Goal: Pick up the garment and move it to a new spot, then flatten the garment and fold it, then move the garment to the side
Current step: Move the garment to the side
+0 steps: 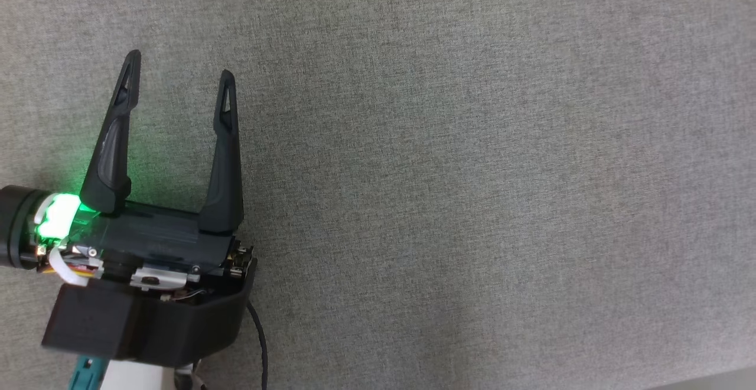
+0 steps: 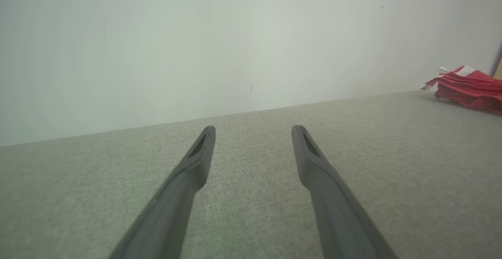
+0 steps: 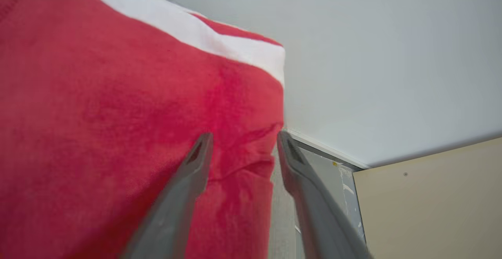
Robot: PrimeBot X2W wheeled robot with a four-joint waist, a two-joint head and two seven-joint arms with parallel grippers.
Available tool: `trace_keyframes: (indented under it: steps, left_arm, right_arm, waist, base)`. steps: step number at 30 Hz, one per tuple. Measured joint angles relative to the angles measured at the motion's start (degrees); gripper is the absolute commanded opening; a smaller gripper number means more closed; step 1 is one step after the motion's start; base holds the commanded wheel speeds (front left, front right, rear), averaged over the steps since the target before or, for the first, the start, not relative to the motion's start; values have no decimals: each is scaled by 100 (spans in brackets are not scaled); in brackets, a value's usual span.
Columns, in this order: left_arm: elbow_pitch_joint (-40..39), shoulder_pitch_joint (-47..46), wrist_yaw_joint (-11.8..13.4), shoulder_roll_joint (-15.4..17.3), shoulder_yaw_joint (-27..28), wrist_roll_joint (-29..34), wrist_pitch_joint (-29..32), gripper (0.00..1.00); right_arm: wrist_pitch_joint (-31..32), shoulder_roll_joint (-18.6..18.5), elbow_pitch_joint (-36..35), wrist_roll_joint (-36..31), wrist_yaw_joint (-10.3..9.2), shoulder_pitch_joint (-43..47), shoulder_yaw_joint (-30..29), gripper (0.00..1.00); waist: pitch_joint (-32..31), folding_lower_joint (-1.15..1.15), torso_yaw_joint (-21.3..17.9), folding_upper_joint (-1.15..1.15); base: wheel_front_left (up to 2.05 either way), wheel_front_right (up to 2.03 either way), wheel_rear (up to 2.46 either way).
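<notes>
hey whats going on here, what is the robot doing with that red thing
The robot is dealing with a red garment with a white band, which lies in a low heap at the far side of the grey surface. Its right end effector is close up at the garment's edge, fingers apart and not clamped on it. The left end effector hangs open over bare surface, holding nothing.

Grey fabric surface [image 1: 472,171], pale wall [image 2: 196,35]
</notes>
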Motion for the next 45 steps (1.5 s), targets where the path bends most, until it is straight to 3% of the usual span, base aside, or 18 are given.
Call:
trace_keyframes:
  steps: [5, 15, 24, 31, 45]
  left_arm:
    - [169, 27, 92, -21, 31, -108, 3, 100]
    - [634, 769, 230, -101, 346, -403, 30, 100]
    - [864, 1633, 243, -177, 784, -606, 44, 100]
    - [1109, 2112, 97, -265, 960, -672, 44, 100]
    - [1407, 2336, -62, -341, 1101, -649, 44, 100]
  right_arm:
    - [-203, 196, 5, -254, 0, -93, -201, 100]
    - [-734, 1173, -471, -297, 0, 341, -461, 100]
    - [-907, 2092, -1103, -493, 0, 1614, -904, 100]
    - [-906, 2875, -1560, -664, 0, 2862, -1559, 100]
    - [-1091, 4219, -1860, -1012, 0, 4464, -2012, 100]
  waist:
    - [-202, 2, 4, 1]
    - [-1018, 2, 45, 2]
    - [-2077, 1, 209, 1]
    - [-2899, 1, 436, 1]
    - [-3739, 0, 625, 1]
  base:
    - [0, 0, 0]
    - [0, 0, 0]
    - [0, 0, 0]
    - [0, 0, 0]
    - [0, 0, 0]
